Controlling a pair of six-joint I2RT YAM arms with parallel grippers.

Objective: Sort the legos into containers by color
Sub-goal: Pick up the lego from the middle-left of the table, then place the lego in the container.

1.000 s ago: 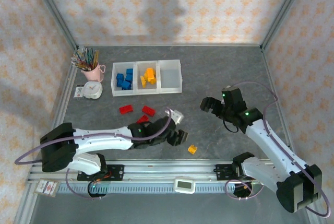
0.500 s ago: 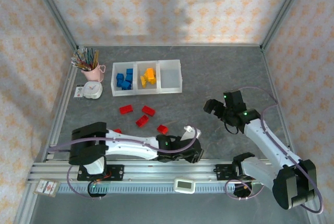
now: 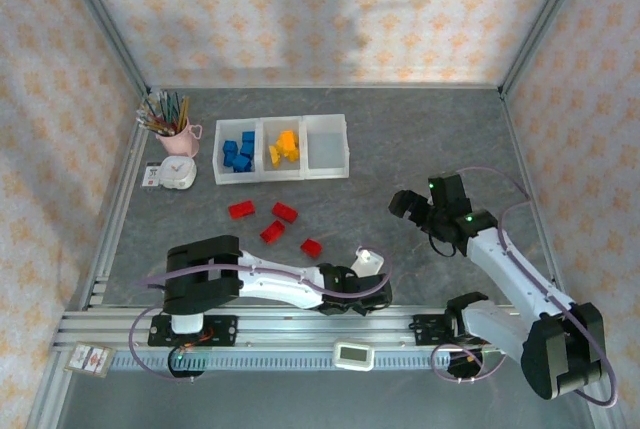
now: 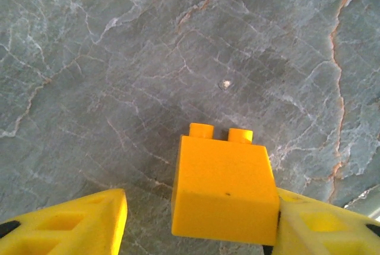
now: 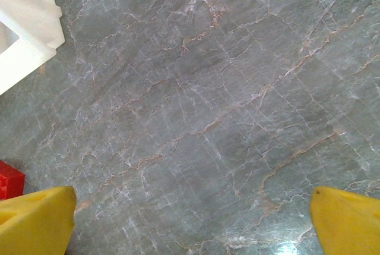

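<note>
On the grey table (image 3: 400,134) the wide-apart left gripper (image 4: 199,210) brackets a yellow lego (image 4: 224,192), ready to close; the right gripper (image 5: 191,207) gapes idle

Non-task clutter, back-left corner plus front rail

Pink cup (image 3: 180,140) upright with coloured pencils (image 3: 163,110) fanned out of it, near the back-left corner of the grey marbled table (image 3: 420,139). White round-face clock (image 3: 178,174) just in front of the cup, small card (image 3: 150,177) touching its left side. Patterned wallpaper walls (image 3: 320,19) on three sides. Aluminium rail (image 3: 290,334) along the near edge: small white display unit (image 3: 354,355) mid-rail, red-and-white tag (image 3: 90,360) at its left end.
</note>
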